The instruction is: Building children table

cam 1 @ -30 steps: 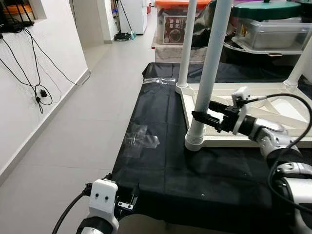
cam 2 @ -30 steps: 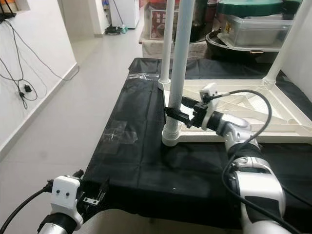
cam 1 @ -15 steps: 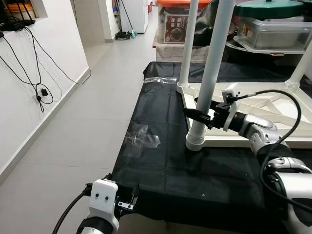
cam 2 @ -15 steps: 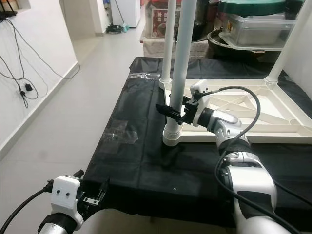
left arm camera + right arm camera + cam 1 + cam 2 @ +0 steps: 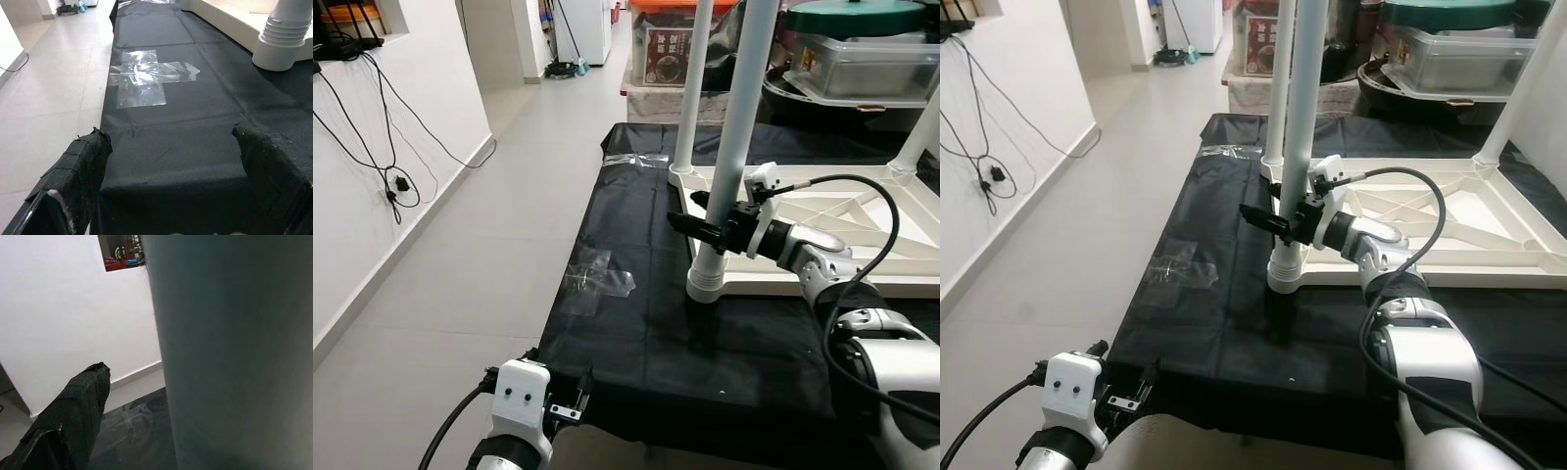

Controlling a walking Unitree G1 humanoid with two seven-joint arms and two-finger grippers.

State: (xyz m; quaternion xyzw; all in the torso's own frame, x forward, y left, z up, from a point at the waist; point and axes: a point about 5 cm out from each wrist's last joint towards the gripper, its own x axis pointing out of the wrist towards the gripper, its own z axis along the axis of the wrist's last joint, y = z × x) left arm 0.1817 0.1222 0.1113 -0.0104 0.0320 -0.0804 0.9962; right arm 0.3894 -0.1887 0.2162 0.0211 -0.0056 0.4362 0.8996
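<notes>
A white children's table (image 5: 842,286) lies upside down on a black cloth (image 5: 626,333), its legs pointing up. My right gripper (image 5: 683,208) reaches from the right and straddles the near left leg (image 5: 734,147) just above its ribbed base (image 5: 707,284). It is open, with one finger on each side of the leg. In the right wrist view one black finger (image 5: 73,411) stands apart from the pale leg (image 5: 234,352). My left gripper (image 5: 171,142) hangs open and empty over the cloth's front edge, low at the left (image 5: 563,403).
A patch of clear tape (image 5: 597,279) is stuck to the cloth left of the table. A second leg (image 5: 690,88) rises behind the near one. Plastic storage boxes (image 5: 862,59) stand at the back. To the left are tiled floor (image 5: 460,264) and a white wall with hanging cables (image 5: 386,157).
My right gripper has pushed leftward toward the near leg, so its fingers now reach past the leg on both sides. The left arm has not moved.
</notes>
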